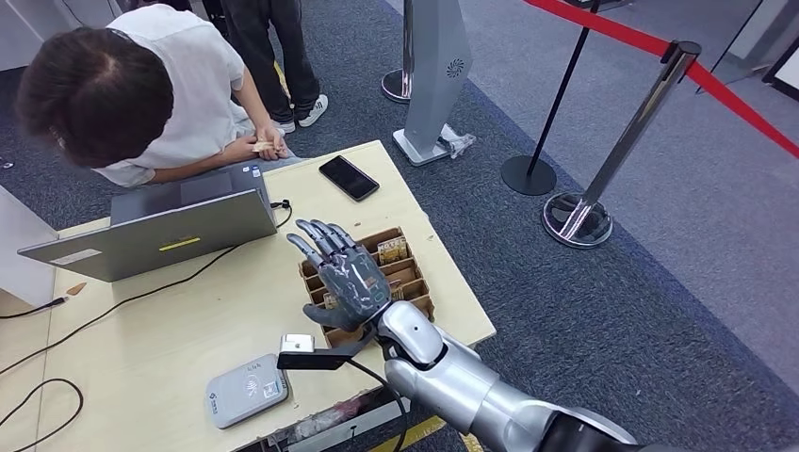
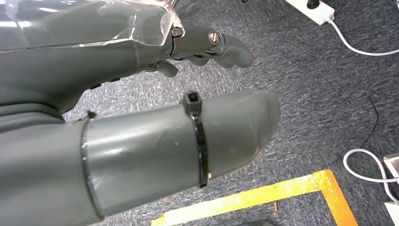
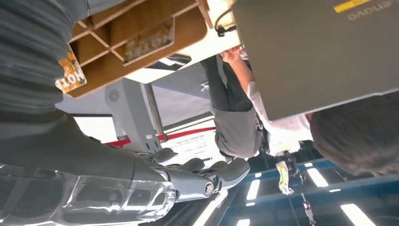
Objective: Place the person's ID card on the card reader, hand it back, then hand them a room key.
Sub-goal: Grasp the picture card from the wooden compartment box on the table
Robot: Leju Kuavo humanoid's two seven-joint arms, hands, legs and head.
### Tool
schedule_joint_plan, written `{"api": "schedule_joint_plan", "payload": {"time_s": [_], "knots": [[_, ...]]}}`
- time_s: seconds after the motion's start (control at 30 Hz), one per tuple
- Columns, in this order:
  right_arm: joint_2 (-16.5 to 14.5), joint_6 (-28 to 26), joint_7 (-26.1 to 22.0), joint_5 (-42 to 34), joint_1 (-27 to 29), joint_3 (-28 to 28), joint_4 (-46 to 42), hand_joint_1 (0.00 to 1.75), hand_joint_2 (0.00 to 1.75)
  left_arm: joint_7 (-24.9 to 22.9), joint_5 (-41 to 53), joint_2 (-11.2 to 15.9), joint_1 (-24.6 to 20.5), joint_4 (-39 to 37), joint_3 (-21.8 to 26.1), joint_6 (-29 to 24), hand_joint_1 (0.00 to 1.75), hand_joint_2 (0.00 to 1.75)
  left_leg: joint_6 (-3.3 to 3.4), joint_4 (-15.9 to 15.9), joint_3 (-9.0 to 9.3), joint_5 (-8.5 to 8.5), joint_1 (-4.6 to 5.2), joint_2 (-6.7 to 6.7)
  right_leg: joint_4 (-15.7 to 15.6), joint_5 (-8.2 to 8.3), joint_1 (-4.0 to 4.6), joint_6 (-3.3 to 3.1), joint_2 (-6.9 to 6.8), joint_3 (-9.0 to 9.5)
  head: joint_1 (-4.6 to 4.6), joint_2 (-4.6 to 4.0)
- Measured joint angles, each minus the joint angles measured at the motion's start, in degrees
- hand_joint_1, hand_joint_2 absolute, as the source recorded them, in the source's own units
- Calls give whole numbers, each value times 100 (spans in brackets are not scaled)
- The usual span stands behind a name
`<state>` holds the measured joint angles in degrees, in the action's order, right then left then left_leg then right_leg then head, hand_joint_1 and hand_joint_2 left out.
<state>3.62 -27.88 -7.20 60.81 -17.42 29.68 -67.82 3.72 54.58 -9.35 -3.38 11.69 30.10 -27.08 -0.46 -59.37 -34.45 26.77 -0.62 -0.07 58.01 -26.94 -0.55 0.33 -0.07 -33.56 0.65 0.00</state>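
My right hand [image 1: 344, 273] hovers over the wooden key-card box [image 1: 377, 235], fingers spread and holding nothing. Several room key cards [image 1: 392, 250] stand upright in its compartments. In the right wrist view the hand [image 3: 188, 179] is stretched out beside the box [image 3: 141, 28], where a printed key card [image 3: 149, 41] shows. The grey-white card reader [image 1: 247, 389] lies near the table's front edge, left of my arm, with nothing on it. A person [image 1: 141, 85] leans over the far side, holding a small pale card-like thing [image 1: 267, 145]. My left hand [image 2: 188, 94] hangs over carpet, holding nothing.
An open grey laptop [image 1: 160, 231] stands at the table's back left, cables trailing from it. A black phone [image 1: 349, 177] lies at the far right corner. A small white device [image 1: 297, 343] is mounted on my right arm. Stanchions [image 1: 579, 217] with red tape stand to the right.
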Motion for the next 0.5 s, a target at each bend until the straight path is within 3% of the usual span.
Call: {"api": "schedule_joint_plan", "payload": {"time_s": [0.1, 0.17, 0.3, 0.33, 0.5], "knots": [[15, 8, 28, 1, 29, -4, 38, 9, 175, 0, 12, 0, 0, 0, -1, 0, 0, 0, 0, 0, 0, 0, 0, 0, 0, 0, 0, 0, 0, 0, -1, 0], [22, 14, 45, 9, 41, -5, 59, 27, 175, 0, 21, 0, -1, 0, -1, 0, 0, 0, 0, 0, 0, 0, 0, 0, 0, 0, 0, 0, 0, 0, 0, 0], [27, 28, 55, 56, 54, -7, 91, 108, 175, 0, 33, 0, -1, 0, 0, 0, 0, 0, 0, 0, 0, 0, 0, 0, 0, 0, 0, 0, 0, 0, 1, 0], [27, 35, 58, 64, 56, -7, 96, 120, 175, -1, 36, 0, -1, 0, 0, -1, 0, 0, 0, 0, 0, 0, 0, 0, 0, 0, 0, 0, 0, 0, 1, 0], [27, 96, 94, 97, 62, -8, 100, 136, 175, -11, 52, 0, -1, 0, -2, -1, 0, 0, 0, 0, 0, 0, 0, 0, 0, 0, 0, 0, 0, 0, 0, 0]]}}
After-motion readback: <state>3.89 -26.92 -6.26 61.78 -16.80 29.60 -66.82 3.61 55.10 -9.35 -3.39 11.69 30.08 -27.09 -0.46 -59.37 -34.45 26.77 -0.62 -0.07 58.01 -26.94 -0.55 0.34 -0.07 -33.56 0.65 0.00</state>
